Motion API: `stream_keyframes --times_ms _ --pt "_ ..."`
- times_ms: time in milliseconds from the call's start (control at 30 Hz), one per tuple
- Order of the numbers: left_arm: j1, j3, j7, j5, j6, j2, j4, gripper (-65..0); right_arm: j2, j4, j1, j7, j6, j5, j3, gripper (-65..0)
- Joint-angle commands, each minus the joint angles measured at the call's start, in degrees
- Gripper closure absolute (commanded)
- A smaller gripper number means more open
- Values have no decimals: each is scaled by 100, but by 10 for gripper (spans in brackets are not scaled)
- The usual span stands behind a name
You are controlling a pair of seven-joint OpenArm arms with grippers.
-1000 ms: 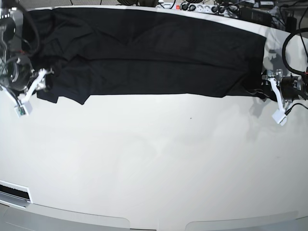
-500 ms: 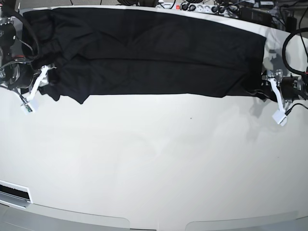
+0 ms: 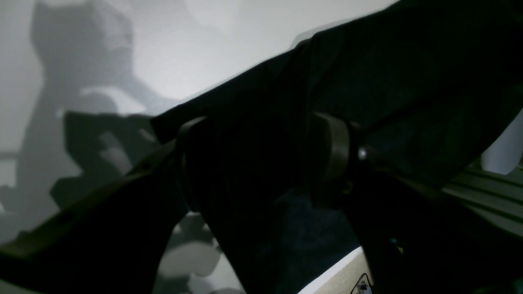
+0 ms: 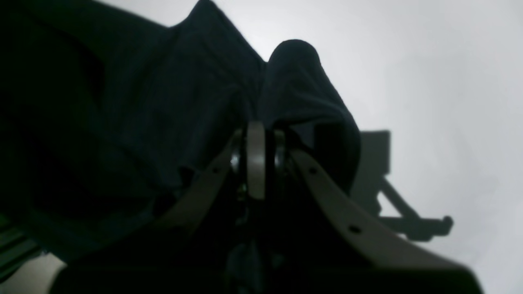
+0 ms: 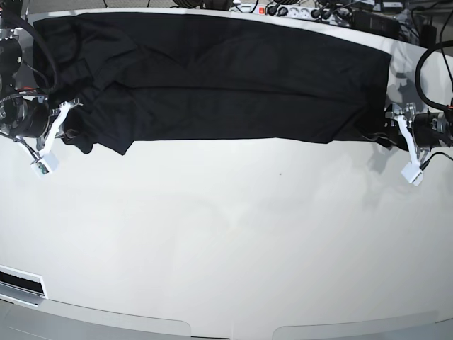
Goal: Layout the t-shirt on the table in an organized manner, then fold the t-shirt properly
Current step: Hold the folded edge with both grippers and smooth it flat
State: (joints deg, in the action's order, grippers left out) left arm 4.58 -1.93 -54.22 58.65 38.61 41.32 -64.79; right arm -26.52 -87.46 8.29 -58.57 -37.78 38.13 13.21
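The black t-shirt (image 5: pixel 226 85) lies spread in a wide band across the far part of the white table (image 5: pixel 226 241). My right gripper (image 5: pixel 65 133) is at the shirt's near left corner. In the right wrist view its pads (image 4: pixel 255 163) are pressed together, shut on a bunched fold of the t-shirt (image 4: pixel 143 114). My left gripper (image 5: pixel 382 134) is at the shirt's near right corner. In the left wrist view it (image 3: pixel 261 159) stands open, its fingers (image 3: pixel 335 155) wide apart, with the t-shirt (image 3: pixel 408 61) lying between them.
A power strip and tangled cables (image 5: pixel 297 10) run along the far edge behind the shirt. A black cable loop (image 5: pixel 432 64) hangs by the left arm. A dark slot (image 5: pixel 21 283) sits at the near left corner. The near part of the table is bare white.
My right gripper has gone from open to shut on the shirt's near left corner, and the cloth there has bunched up. The left arm and gripper have not moved.
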Motion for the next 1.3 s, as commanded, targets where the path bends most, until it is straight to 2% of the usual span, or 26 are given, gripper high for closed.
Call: stream_keyframes --times_ms 0,100,133,233,267,300,500,700,833,900,967,1133,1167,1267 --pt "83 -59 140 118 35 153 -70 -362 -114 -140 -70 76 -39 85 44 0" --pt "83 -59 149 118 35 153 -70 -362 -114 -186 -72 -98 37 85 44 -10" --pt "81 -59 146 118 35 153 -70 -362 -114 -186 -72 -212 96 59 44 -69" --pt "83 -59 149 118 35 153 -70 -362 -114 -186 -70 -525 363 -256 44 -299" --pt "85 -59 151 118 35 153 -70 -362 -118 -186 -68 -540 431 -400 44 -351" --pt "85 -59 153 120 35 153 -70 -362 -129 -186 -66 -538 516 -542 44 -370" --pt "81 -59 146 116 35 153 -70 -362 -144 -186 -52 -566 516 -420 334 -369" --pt "83 -59 151 120 35 153 -70 -362 -142 -184 -22 -1270 413 -15 597 -368" --pt "83 -59 170 120 35 149 -70 -362 -76 -173 -22 -1204 321 256 592 -348" --pt "83 -59 168 118 35 138 -70 -362 4 -164 -24 -1161 44 411 590 -314" --pt "81 -59 166 116 35 122 -70 -362 22 -164 -24 -990 31 404 590 -259" --pt "81 -59 166 118 35 120 -70 -362 13 -164 -37 -918 105 343 592 -21" --pt "81 -59 168 118 35 120 -70 -362 11 -164 -37 -920 22 343 592 0" --pt "83 -59 168 118 35 120 -70 -362 -2 -166 -37 -1054 -61 348 595 0"
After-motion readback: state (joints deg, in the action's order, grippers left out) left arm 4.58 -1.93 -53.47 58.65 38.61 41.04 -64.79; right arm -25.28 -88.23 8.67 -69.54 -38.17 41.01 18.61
